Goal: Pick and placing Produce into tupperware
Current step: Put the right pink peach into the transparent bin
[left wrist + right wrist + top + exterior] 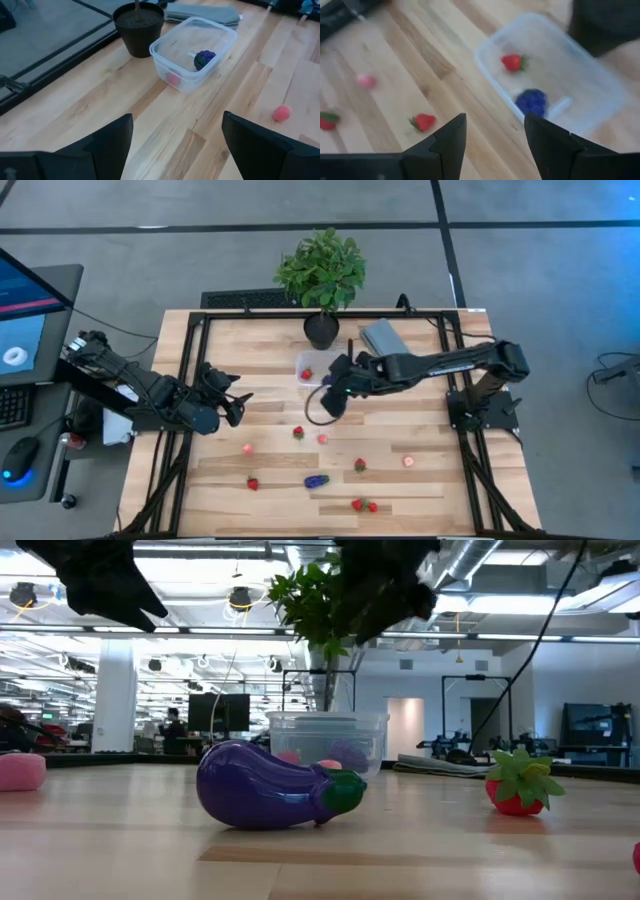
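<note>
The clear tupperware [312, 367] stands on the table in front of the black plant pot. It holds a dark purple grape bunch [204, 57] and a red strawberry [512, 62]. Loose produce lies nearer the near edge: strawberries [298, 432] [360, 465] [252, 482], pink round pieces [248, 448] [408, 461] and a purple eggplant-shaped toy [270, 785]. My right gripper [335, 398] hovers open just near-right of the tub, with nothing between its fingers [495, 140]. My left gripper [236, 400] is open above the table's left part [177, 145].
A leafy plant in a black pot [322, 328] stands behind the tub, with a folded grey cloth [381, 337] to its right. A black metal frame [190, 370] runs along the table's sides. A monitor, keyboard and mouse sit off the left edge.
</note>
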